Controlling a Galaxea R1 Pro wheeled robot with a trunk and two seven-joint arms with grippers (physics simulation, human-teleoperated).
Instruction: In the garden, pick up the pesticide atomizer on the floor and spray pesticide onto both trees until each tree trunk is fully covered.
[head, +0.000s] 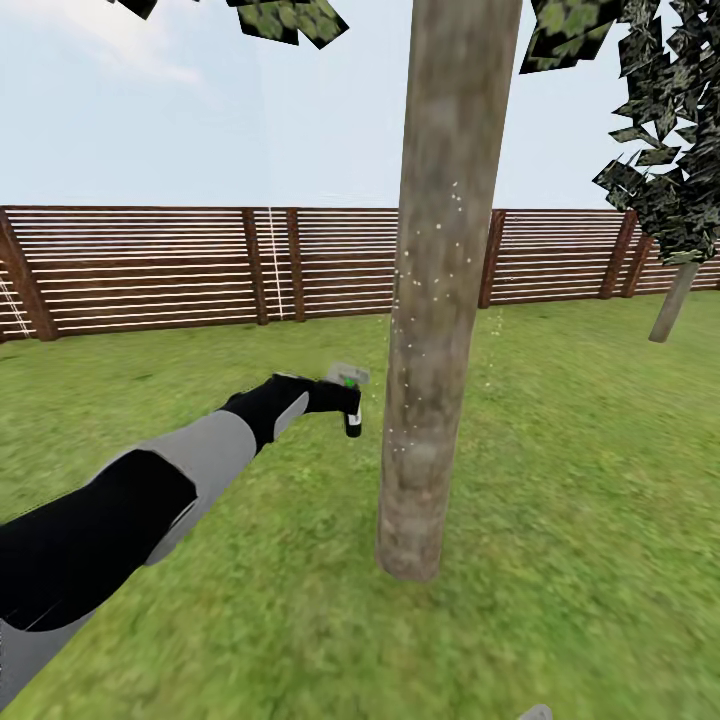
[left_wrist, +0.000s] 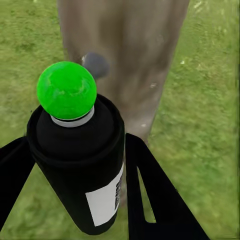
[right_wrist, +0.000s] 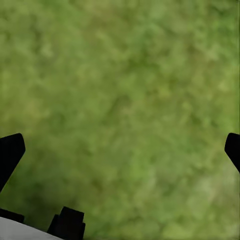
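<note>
Black and grey, the left arm is reaching forward over the lawn (head: 560, 480), its left gripper (head: 345, 398) clamping the pesticide atomizer (left_wrist: 82, 160). The atomizer is standing roughly upright, green dot up, nozzle facing the tree trunk (head: 440, 300) just beside it. The right gripper (right_wrist: 120, 150) is hanging spread wide above grass.

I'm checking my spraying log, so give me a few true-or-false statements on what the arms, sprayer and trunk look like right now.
1. The left gripper holds the atomizer. True.
2. The atomizer's dot is red. False: it is green.
3. White specks dot the trunk. True.
4. The right gripper is shut on a second atomizer. False: it is open over bare grass.
5. The fence is metal mesh. False: brown wooden slats.
</note>
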